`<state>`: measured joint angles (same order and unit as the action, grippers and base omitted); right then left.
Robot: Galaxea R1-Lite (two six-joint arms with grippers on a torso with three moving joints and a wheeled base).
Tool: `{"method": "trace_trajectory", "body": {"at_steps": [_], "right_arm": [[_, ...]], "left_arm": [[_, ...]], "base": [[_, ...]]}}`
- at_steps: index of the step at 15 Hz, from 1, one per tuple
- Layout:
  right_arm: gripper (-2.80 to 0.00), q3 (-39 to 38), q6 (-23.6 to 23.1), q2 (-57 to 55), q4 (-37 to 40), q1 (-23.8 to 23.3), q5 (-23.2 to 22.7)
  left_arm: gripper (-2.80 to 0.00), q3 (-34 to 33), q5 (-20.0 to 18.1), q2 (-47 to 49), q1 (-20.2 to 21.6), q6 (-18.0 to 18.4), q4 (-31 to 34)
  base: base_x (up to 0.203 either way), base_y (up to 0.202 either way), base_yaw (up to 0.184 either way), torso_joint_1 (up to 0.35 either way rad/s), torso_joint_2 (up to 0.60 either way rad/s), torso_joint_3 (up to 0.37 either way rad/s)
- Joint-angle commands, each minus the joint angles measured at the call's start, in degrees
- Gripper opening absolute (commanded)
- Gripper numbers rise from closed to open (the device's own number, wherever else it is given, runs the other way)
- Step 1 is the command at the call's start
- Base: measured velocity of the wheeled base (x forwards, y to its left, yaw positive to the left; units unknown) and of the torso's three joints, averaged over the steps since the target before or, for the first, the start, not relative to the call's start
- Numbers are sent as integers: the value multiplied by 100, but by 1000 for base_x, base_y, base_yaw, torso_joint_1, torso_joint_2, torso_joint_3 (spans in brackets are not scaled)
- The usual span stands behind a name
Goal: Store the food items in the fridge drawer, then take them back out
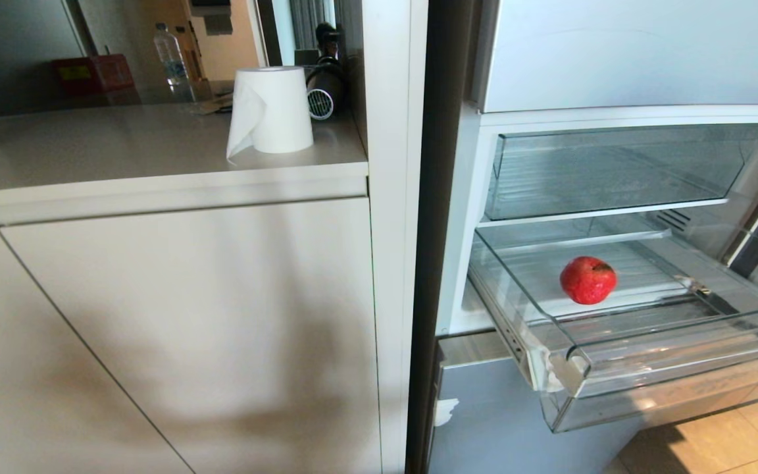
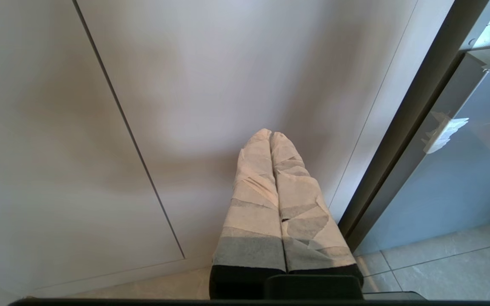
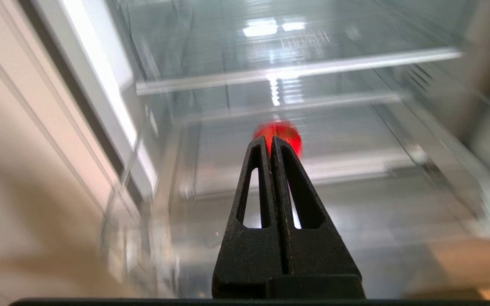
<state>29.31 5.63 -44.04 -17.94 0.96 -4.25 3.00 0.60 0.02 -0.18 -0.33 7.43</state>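
Apple (image 1: 587,280) on drawer (image 1: 675,368) floor, mid-drawer, so storing looks done. Right gripper (image 3: 270,142) pinched closed, empty, outside drawer, aimed at apple. Left gripper (image 2: 270,138) closed, parked by cabinet (image 2: 185,85).

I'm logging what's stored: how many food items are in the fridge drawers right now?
1. A red apple lies on the ribbed floor of the pulled-out shallow drawer. The taller-fronted drawer above looks empty, though its back is not fully visible.
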Motion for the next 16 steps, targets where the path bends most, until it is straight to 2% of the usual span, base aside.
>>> {"method": "trace_trajectory", "body": {"at_steps": [1, 3, 6, 9, 16], "right_arm": [[-280, -644, -78, 1740, 638, -21, 86], [-280, -1762, -352, 2349, 1201, -45, 202], [-280, -2801, -1047, 3205, 1552, -65, 272], [-280, -2887, -1187, 4367, 1750, -82, 274], [-280, -2931, -845, 4404, 1785, -87, 346]], "left_arm": [[-280, 7, 2, -2, 1, -2, 4], [-280, 6, 2, -2, 1, -2, 4], [-280, -1, 2, -2, 1, -2, 4], [-280, -1, 2, -2, 1, -2, 4], [-280, -1, 2, -2, 1, -2, 4]], "base": [[0, 0, 0, 0, 0, 0], [0, 0, 0, 0, 0, 0], [0, 0, 0, 0, 0, 0], [0, 0, 0, 0, 0, 0], [0, 0, 0, 0, 0, 0]]}}
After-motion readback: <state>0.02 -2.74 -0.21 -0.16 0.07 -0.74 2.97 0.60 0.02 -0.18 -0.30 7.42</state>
